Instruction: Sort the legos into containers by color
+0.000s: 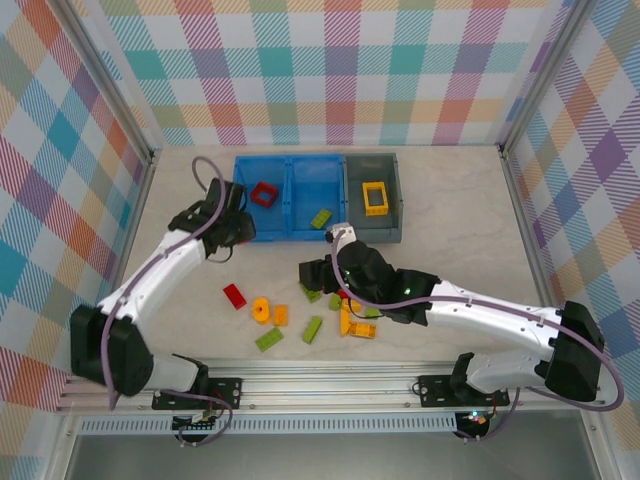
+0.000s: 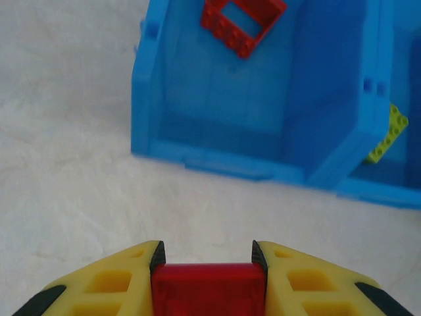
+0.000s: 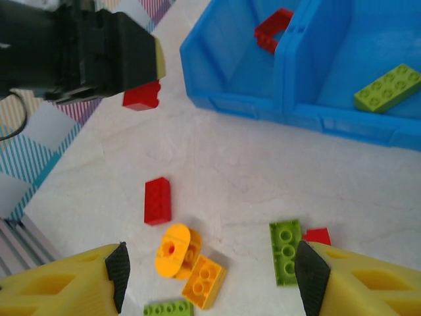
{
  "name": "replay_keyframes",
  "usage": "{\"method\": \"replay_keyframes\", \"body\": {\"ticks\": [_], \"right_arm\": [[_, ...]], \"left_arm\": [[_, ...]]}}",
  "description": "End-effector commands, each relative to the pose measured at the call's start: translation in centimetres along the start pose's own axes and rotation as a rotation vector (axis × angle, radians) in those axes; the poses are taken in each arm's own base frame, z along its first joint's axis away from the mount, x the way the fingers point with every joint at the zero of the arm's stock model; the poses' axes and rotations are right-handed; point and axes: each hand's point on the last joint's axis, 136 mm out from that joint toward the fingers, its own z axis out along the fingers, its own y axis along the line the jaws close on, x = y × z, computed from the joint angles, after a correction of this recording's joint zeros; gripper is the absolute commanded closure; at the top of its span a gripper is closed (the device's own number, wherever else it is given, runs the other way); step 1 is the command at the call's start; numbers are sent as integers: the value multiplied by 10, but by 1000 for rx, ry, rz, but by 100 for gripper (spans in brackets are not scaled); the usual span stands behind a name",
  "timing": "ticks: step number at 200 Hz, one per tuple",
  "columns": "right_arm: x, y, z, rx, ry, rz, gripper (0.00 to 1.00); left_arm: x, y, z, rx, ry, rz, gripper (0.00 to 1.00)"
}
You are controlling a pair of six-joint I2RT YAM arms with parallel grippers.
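Against the far side of the pale, marble-patterned table [image 1: 470, 220] stands the blue bin [image 1: 270, 236]. Its left compartment holds a red frame [image 1: 265, 193] and its right one a lime brick [image 1: 321, 218]. The dark grey bin [image 1: 375, 235] touches the blue bin's right side and has a yellow frame [image 1: 375, 198] inside. Pastel plaid walls [image 1: 340, 70] close off the table behind and to both sides of the blue bin (an aluminium rail [image 1: 330, 385] runs along the near edge). Just in front of the blue bin's left compartment, the left gripper [image 2: 208, 260] is clamped on a held red brick [image 2: 209, 289]. Nearer than the blue bin's right compartment, the right gripper [image 3: 214, 276] is spread wide with nothing between its fingers. It hangs over loose legos on the table: a loose red brick [image 3: 158, 201], a round yellow piece [image 3: 172, 250], an orange brick [image 3: 204, 282] and a green brick [image 3: 286, 252].
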Motion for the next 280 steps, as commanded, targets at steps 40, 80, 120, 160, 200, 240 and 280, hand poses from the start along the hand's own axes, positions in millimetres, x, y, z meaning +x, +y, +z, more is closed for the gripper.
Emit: {"method": "replay_keyframes", "body": {"ticks": [40,80,120,160,200,240,280], "right_arm": [[-22,5,-6,-44,-100,31,31],[-9,-7,-7,-6,-65,45,30],[21,-51,-18,192,29,119,30],[68,-100,-50,425,202,193,32],[128,-121,-83,526,498,167,35],[179,-118,-96,501,776,60,29],[199,-121,-73,558,906,-53,21]], "left_arm": [[-44,-20,68,-129,29,69,74],[-38,-10,113,-181,99,57,70],[-35,-15,118,-155,133,45,49],[-51,-32,77,-81,66,19,41],[-41,-65,-2,77,-41,10,36],[34,-99,-83,347,-75,43,33],[104,-112,-140,549,-120,39,34]]}}
